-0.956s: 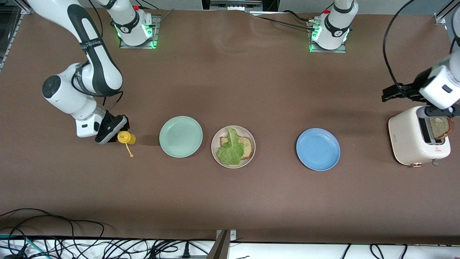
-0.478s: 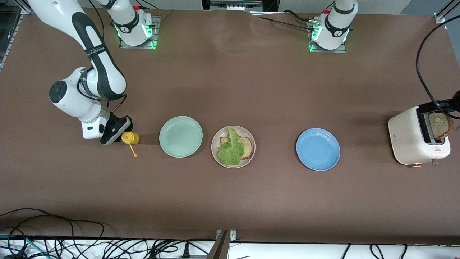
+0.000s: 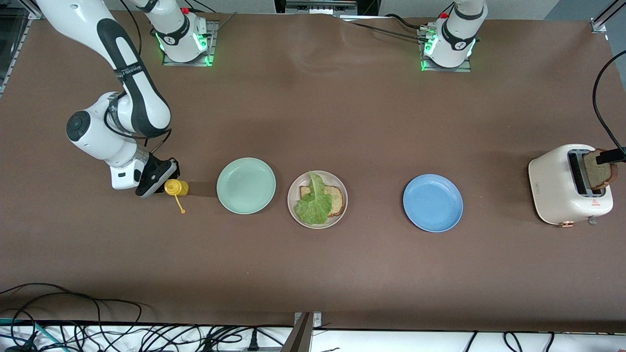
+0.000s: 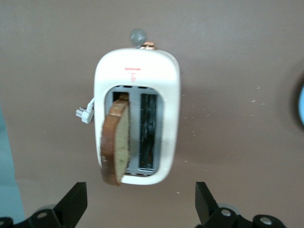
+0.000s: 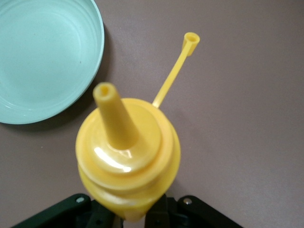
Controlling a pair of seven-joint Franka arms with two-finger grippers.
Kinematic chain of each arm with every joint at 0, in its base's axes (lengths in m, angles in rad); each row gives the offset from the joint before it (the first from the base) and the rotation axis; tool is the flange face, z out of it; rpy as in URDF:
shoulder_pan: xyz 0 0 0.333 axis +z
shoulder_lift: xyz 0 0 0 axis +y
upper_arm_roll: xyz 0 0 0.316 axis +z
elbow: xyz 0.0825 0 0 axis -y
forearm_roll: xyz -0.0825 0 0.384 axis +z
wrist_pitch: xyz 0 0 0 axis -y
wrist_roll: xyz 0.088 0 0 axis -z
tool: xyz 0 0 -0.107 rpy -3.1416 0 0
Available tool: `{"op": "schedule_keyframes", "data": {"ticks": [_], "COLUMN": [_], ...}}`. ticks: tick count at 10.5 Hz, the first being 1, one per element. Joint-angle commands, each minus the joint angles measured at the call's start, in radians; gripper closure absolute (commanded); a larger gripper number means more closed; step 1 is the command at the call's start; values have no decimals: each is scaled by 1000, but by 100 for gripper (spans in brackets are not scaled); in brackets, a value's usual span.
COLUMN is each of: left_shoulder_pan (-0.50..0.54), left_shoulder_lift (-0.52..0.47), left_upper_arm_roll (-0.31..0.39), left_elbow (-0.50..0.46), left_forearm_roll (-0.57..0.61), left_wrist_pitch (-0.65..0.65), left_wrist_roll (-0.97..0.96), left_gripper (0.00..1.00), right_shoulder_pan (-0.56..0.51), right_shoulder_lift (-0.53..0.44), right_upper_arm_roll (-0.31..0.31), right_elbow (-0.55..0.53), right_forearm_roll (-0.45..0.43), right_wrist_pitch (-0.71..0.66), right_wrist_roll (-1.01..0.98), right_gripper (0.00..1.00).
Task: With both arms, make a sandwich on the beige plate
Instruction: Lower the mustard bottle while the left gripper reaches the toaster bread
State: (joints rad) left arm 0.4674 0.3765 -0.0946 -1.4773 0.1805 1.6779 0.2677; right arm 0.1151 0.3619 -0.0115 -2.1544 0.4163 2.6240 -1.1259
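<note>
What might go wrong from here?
The right gripper is shut on the yellow bottle, whose cap hangs off on its strap, so tipping it on the way to the beige plate could spill sauce on the table. The second bread slice leans out of the toaster; the open left gripper above it might knock it over or grab it crookedly.

beige plate | green lettuce | mint plate | blue plate | yellow bottle
</note>
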Motion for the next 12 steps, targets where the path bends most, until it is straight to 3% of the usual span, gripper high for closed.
{"op": "schedule_keyframes", "data": {"ticks": [1,7,12], "left_shoulder_pan": [48,60,76], "left_shoulder_lift": [73,96,111], "left_upper_arm_roll": [-13,-14,-14], "left_elbow": [23,23,3], "left_forearm_roll": [27,14,-1], "left_wrist_pitch": [49,59,52], "left_wrist_roll": [50,50,48], "left_gripper": [0,0,0], "right_shoulder_pan": [-20,-28,-75], "right_shoulder_lift": [-9,-21,-119], "right_upper_arm_roll": [19,18,10], "right_elbow": [-9,8,15], "right_forearm_roll": [27,26,26], "right_wrist_pitch": [-7,-62,-212], "right_wrist_roll": [-31,-31,-11], "right_gripper": [71,42,22]}}
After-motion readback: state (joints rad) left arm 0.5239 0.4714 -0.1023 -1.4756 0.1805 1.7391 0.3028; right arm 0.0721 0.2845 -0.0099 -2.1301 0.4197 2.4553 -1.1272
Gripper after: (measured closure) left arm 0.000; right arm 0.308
